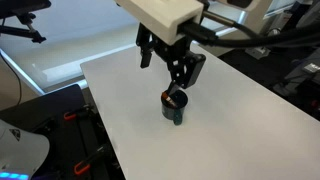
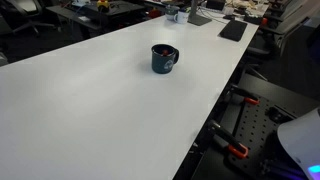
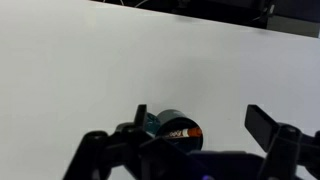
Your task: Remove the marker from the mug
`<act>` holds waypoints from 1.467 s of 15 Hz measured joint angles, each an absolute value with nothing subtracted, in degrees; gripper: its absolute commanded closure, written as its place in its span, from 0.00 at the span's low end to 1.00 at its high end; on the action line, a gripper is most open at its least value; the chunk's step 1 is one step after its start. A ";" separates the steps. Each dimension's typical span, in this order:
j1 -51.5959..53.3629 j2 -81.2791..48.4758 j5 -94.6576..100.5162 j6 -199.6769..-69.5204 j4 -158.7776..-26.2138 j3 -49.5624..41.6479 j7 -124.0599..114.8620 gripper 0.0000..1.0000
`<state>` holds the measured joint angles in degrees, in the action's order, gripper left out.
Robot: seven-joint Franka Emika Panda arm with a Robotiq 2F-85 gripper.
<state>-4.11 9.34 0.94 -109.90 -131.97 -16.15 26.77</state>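
The marker (image 3: 184, 131) lies in the mug (image 3: 166, 125), slanted, with its red-orange end turned toward the picture's right and resting near the rim. In the wrist view the gripper (image 3: 198, 119) comes in from the bottom edge with its jaws spread wide apart and nothing between the pads. From left to right in that view there is first one dark finger (image 3: 134, 126), whose tip overlaps the mug's near side. It does not touch the mug. Next comes the mug with the marker in it, then a stretch of bare white table (image 3: 90, 60), and then the opposite finger (image 3: 264, 124), well clear of the mug. The mug sits well below the jaws, not between the fingers.

In an exterior view the gripper (image 1: 173, 72) hangs under the white arm (image 1: 165, 15), pointing down. The mug (image 1: 174, 106) stands upright on the table (image 1: 240, 120) well below its fingertips, and the gap between them is wide. A black frame (image 1: 70, 125) with orange fittings stands to the left of the table.

In an exterior view that does not show the gripper, the mug (image 2: 164, 59) (image 2: 173, 55) stands on the table (image 2: 90, 110), with other objects at the far end. A reddish tip of the marker shows at its rim.
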 measured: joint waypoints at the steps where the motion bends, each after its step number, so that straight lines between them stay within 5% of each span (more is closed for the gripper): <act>1: -4.11 9.34 0.94 -109.90 -131.97 -16.15 26.77 0.00; 22: -7.54 2.46 -2.99 -109.48 -127.87 -16.22 35.77 0.00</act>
